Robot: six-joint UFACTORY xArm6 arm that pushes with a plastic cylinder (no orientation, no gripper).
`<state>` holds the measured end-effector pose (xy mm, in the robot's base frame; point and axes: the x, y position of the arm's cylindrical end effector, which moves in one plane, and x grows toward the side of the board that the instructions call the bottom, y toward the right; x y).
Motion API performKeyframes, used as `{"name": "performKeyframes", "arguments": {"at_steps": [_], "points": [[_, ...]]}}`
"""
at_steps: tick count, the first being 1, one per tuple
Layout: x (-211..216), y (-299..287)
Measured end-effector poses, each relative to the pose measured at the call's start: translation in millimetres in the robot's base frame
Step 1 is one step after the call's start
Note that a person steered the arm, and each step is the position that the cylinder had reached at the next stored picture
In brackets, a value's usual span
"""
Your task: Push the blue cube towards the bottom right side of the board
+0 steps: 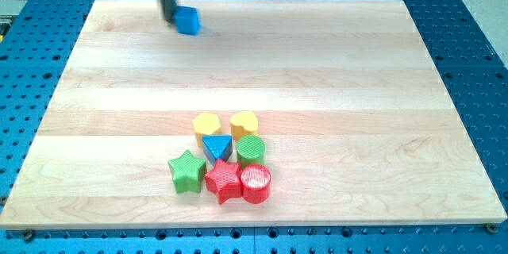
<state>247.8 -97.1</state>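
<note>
My tip [171, 21] is a bare rod end with no pincer on it to part or clamp, and it rests against the blue cube [188, 21] at that cube's nine o'clock side. The blue cube sits near the board's [317, 79] top edge, toward eleven o'clock from the board's middle. Well apart, toward six o'clock, a cluster huddles: two yellow blocks [207, 124] [244, 122] side by side, a blue triangular block [217, 147] and a green round block [251, 150] beneath them, then a green star [186, 171], a red star [224, 180] and a red cylinder [255, 183].
</note>
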Motion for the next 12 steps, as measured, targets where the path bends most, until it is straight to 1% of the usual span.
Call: {"name": "performKeyframes", "arguments": {"at_steps": [1,2,3,5,7,10,11,12], "points": [[10.8,52.7],[14.2,3.1],[31.7,-15.0],[33.3,30.0],[33.3,44.5],[31.9,44.3],[32.1,84.5],[39.3,73.9]]}}
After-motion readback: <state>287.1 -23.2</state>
